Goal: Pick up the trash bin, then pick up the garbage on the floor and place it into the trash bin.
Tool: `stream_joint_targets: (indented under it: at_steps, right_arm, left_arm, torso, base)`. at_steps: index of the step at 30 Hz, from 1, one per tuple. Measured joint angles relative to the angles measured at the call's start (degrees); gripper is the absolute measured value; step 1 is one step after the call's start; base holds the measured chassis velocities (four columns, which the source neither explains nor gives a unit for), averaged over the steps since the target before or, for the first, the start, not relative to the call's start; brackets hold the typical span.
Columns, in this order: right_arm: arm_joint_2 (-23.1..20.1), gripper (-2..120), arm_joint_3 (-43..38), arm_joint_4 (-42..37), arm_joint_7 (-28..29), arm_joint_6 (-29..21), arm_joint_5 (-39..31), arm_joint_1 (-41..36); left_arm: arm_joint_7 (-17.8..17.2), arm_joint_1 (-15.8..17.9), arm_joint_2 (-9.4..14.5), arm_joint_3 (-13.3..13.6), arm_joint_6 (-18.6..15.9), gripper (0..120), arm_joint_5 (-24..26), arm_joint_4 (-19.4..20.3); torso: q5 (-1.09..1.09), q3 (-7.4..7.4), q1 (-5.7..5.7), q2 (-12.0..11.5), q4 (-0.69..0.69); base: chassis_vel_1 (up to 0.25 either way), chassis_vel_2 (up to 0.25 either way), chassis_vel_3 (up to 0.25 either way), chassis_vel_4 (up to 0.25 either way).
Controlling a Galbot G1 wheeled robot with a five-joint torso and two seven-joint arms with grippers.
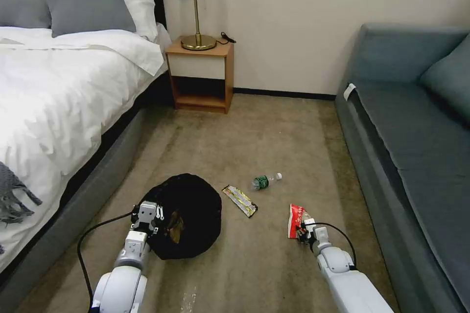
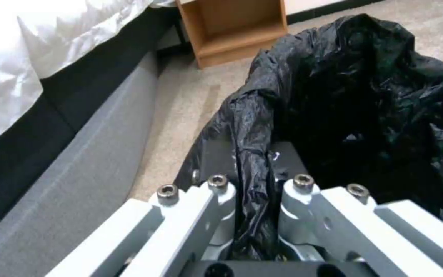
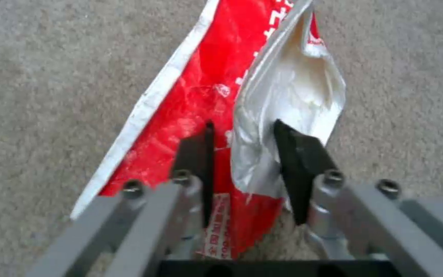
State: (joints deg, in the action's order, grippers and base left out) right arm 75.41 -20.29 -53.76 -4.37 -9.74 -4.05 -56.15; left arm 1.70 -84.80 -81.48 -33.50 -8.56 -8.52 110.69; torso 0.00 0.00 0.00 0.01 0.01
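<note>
Bedroom w/ beige-brown short-pile carpet floor (image 1: 274,137), white-sheeted bed (image 1: 58,88) on left side, grey-blue sofa (image 1: 411,127) on right, wooden nightstand (image 1: 200,76) w/ brass lamp at far wall.

Left end effector (image 1: 148,215) clamped on rim of small round trash bin lined w/ crinkly black plastic bag (image 1: 188,215); in left wrist view a fold of bag (image 2: 247,173) pinched between fingers. Bin mouth just ahead and right of that end effector, tilted toward it; something tan inside, prob. crumpled paper, can't confirm.

Right end effector (image 1: 306,230) down at carpet level, straddling crumpled red-and-white wrapper (image 1: 295,220). In right wrist view, black fingertips (image 3: 293,150) either side of raised white fold of wrapper (image 3: 283,107), gap still visible: open, not yet gripping.

Long yellow-black snack wrapper (image 1: 240,200) lying flat between the two end effectors, nearer bin. Clear bottle w/ green label (image 1: 264,182) beyond it, on its side.

Step in hand, by judgement: close on wrapper. Doing it well:
- Close on upright fold, not flat red part; thin foil likely to slip if caught only at edge.
- Seat fold deep between pads before closing; avoid snagging carpet pile.
- Lift straight up, check wrapper comes w/ it.
- Hold left grip firm, bin mouth up and steady for drop; bag film alone may slide off rim.
</note>
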Motion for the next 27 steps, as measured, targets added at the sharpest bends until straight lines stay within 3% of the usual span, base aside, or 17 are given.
stream_joint_targets:
  at_steps: [8, 20, 27]
  right_arm:
    - [0.16, 0, -0.42, 0.61, -0.02, 0.42, 0.63, 0.04]
    - [0.69, 0, -1.28, 3.14, 0.10, 3.82, 1.80, 0.78]
    - [1.80, 0, -2.27, 6.38, 0.92, 13.58, 2.37, 2.27]
  left_arm:
    - [0.00, -0.08, -0.07, 0.28, 0.00, 6, 0.00, 0.06]
    - [0.02, -0.62, -0.15, 0.46, 0.25, 6, -0.20, -0.09]
    - [0.05, -0.65, -0.35, 1.05, 0.01, 6, -0.08, 0.45]
  torso:
    - [-0.01, 0.00, 0.00, 0.00, -0.01]
    - [-0.01, 0.00, 0.00, 0.00, -0.01]
    - [0.00, 0.01, 0.00, -0.02, -0.03]
  base:
    - [0.000, 0.000, 0.000, 0.000]
    - [0.000, 0.000, 0.000, 0.000]
    - [0.000, 0.000, 0.000, 0.000]
